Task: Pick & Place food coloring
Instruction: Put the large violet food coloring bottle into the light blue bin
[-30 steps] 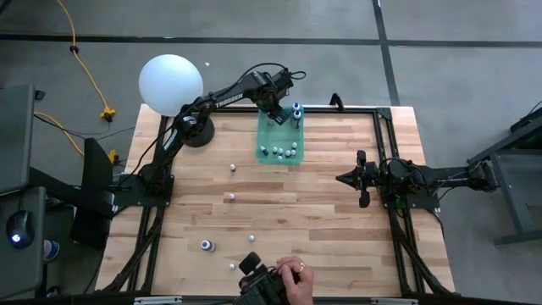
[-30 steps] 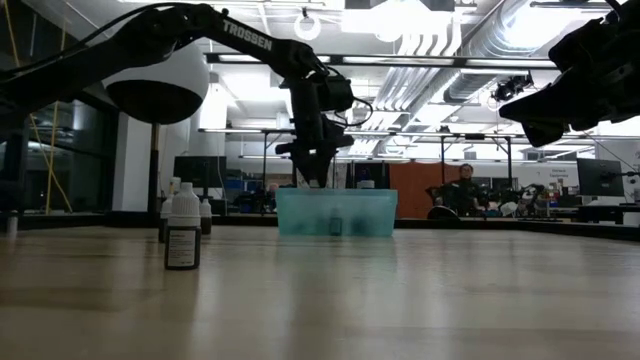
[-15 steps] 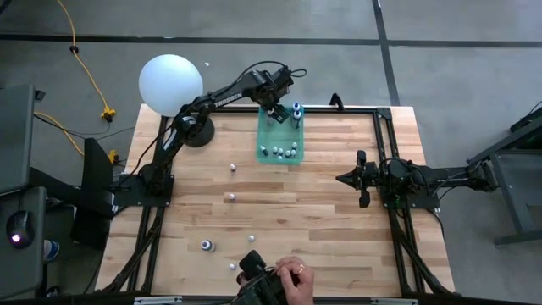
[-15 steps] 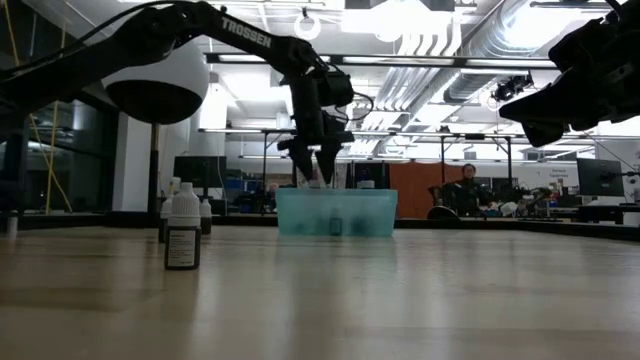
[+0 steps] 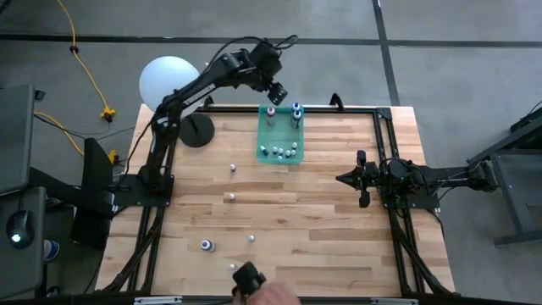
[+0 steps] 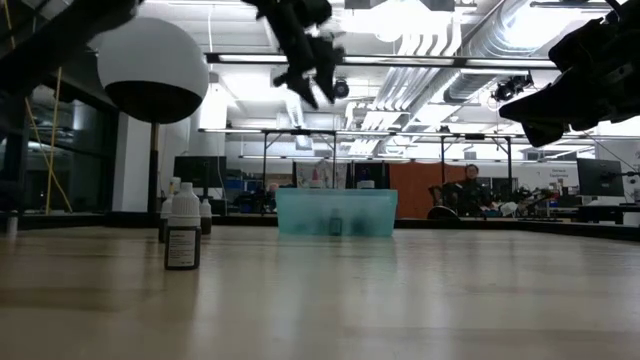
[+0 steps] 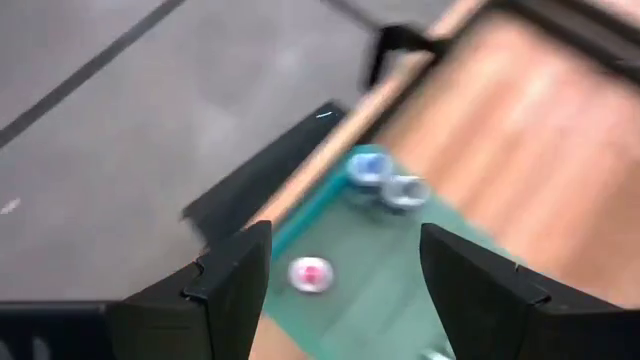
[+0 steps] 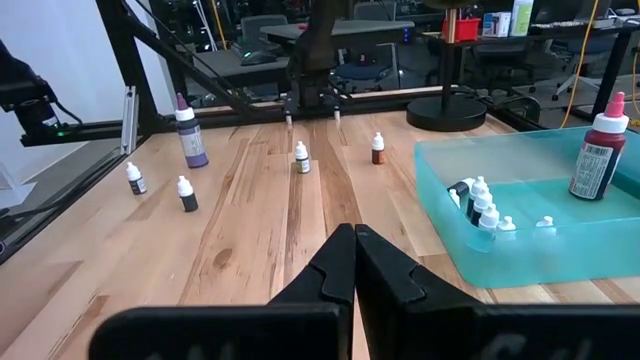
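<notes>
3 tall food coloring bottles (1 red-capped (image 5: 271,111), 2 blue-capped (image 5: 297,109)) stand at the far end of the teal bin (image 5: 264,140), smaller ones clustered at its near end. Empty and spread wide, the left gripper (image 5: 276,91) hangs high above the bin's far edge. Over the table's right side, the right gripper (image 5: 362,180) waits pressed closed.

Wooden table (image 5: 322,212) carries a teal tray (image 5: 279,138) just below the raised left gripper (image 5: 277,90), small bottles (image 5: 232,169) scattered well apart from it across the planks, and a round black base (image 5: 196,131) off to its side.
</notes>
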Controlling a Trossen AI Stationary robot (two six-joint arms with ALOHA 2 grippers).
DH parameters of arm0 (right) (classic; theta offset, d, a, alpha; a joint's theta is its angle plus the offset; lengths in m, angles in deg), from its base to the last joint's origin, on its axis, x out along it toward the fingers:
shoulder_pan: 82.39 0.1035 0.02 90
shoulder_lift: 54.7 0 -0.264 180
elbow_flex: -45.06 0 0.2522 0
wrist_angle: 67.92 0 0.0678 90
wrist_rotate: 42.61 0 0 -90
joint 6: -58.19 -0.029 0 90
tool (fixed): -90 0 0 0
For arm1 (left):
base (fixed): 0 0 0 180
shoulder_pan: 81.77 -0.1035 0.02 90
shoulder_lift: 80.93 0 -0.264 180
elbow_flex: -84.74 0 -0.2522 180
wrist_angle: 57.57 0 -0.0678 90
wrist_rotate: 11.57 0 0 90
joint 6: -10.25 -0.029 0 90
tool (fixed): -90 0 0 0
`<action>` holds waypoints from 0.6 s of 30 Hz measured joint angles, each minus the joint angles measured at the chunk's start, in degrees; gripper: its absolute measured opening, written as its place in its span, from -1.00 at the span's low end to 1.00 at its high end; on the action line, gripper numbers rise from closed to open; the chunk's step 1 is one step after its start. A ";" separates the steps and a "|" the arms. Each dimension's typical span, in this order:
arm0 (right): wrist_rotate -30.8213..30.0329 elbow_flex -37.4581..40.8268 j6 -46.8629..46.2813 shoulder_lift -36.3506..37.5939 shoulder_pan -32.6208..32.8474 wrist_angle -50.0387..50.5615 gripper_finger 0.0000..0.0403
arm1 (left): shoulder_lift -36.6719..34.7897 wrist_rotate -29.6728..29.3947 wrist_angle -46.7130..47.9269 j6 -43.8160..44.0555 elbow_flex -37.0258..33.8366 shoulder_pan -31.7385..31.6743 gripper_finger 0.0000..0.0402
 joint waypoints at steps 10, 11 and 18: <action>0.00 0.01 0.01 0.00 0.00 0.00 -1.00 | -10.18 8.87 7.45 -4.48 -0.16 8.02 0.24; 0.00 -0.01 0.01 0.00 0.00 0.00 -1.00 | -10.85 9.97 8.58 -4.48 -0.17 9.36 0.24; 0.00 0.00 0.01 0.00 0.00 -0.02 -1.00 | -13.73 13.18 20.68 -3.53 -0.18 19.59 0.24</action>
